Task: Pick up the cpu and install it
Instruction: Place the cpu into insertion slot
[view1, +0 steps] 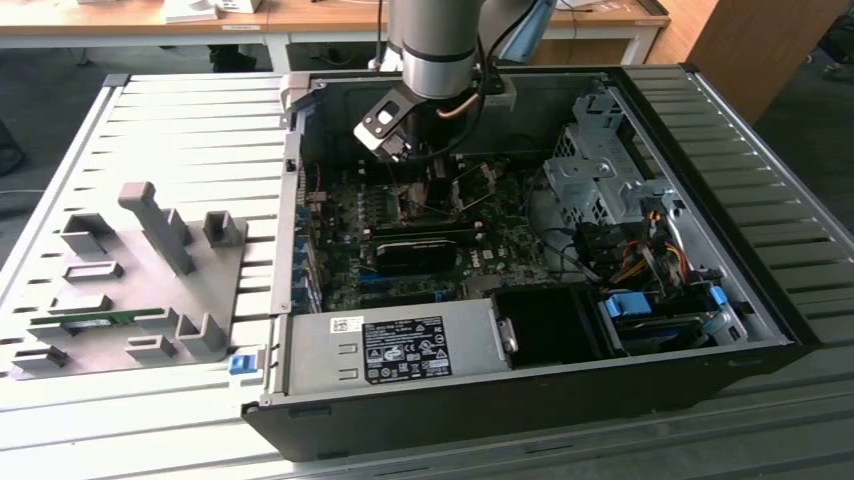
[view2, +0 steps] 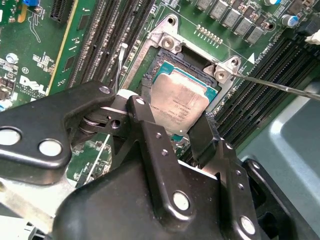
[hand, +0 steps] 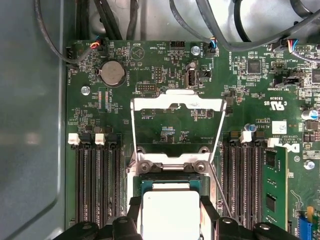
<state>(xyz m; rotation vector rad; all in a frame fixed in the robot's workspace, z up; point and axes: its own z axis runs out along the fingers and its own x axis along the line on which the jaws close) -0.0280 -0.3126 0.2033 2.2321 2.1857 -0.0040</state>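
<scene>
At the upper middle of the exterior view, inside the open computer case (view1: 534, 410), the gripper (view2: 170, 120) pinched the cpu (view2: 182, 97) by two opposite edges, the chip lying flat between its fingers (view2: 150, 135) directly over the open motherboard socket (view2: 167, 37), seating unclear

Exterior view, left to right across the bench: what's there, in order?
Grey fixture plate → blue clip → motherboard → metal drive cage → coloured cable bundle. The arm and the power supply overlap the board, so they are left out.
</scene>
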